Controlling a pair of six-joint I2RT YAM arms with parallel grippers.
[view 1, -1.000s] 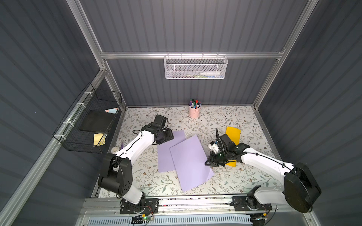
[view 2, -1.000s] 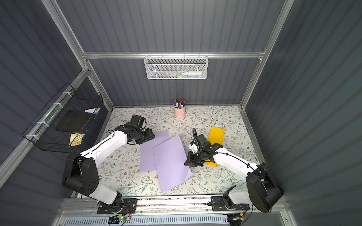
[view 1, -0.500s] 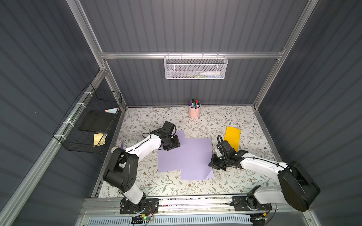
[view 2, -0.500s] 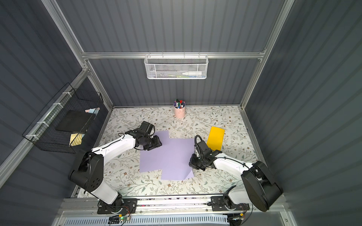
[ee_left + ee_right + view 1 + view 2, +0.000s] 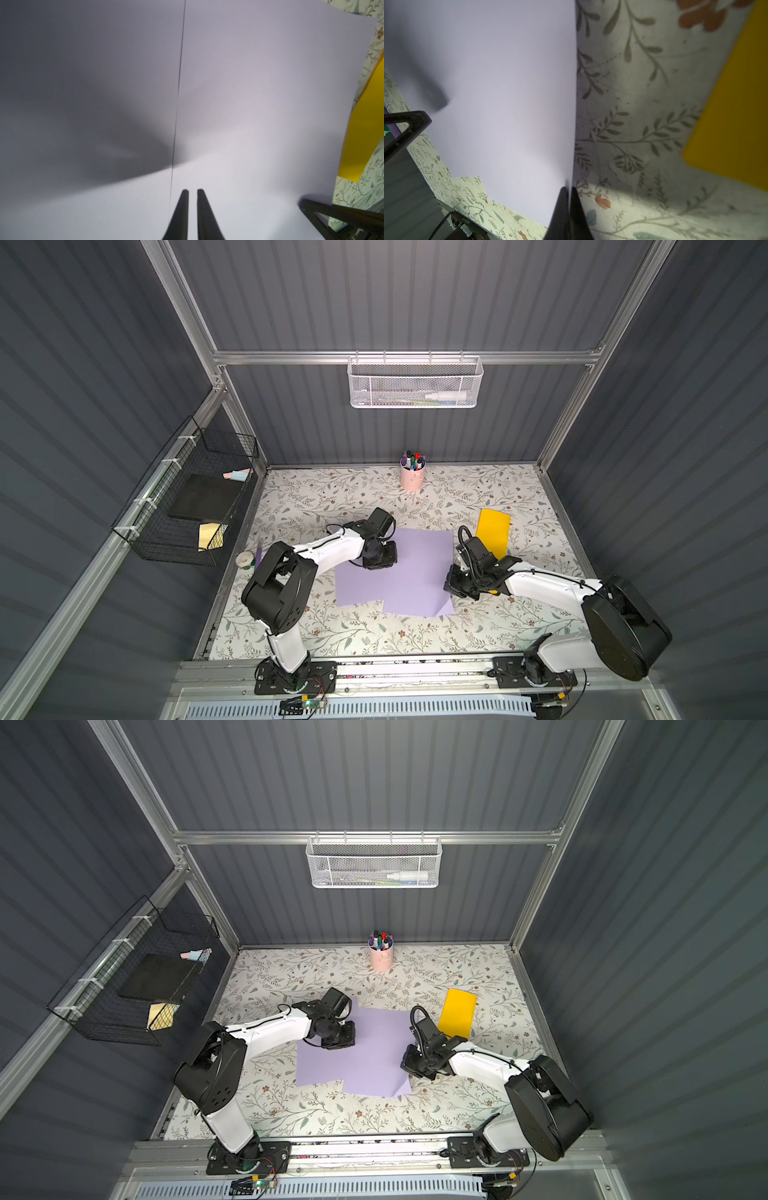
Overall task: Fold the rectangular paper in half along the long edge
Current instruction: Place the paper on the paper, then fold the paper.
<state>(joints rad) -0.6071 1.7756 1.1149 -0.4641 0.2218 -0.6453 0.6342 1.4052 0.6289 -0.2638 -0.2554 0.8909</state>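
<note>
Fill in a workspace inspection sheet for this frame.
Surface: floral table, flat.
Job's things: two lavender sheets, overlapping, misaligned, near corner turned up.
Clutter: yellow sheet, pink marker cup, tape roll.
Grippers: left gripper over the paper, jaws closed to a slit, empty; right gripper shut on the paper's edge.
Cables: left wrist cable and right wrist cable, both looped.
Surroundings: white mesh basket on back wall, black wire basket on side wall.

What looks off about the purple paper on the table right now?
The purple paper is lying askew: its two sheets don't line up, so the near edge steps instead of running straight, and one near corner is dog-eared. Nothing else stands out.
</note>
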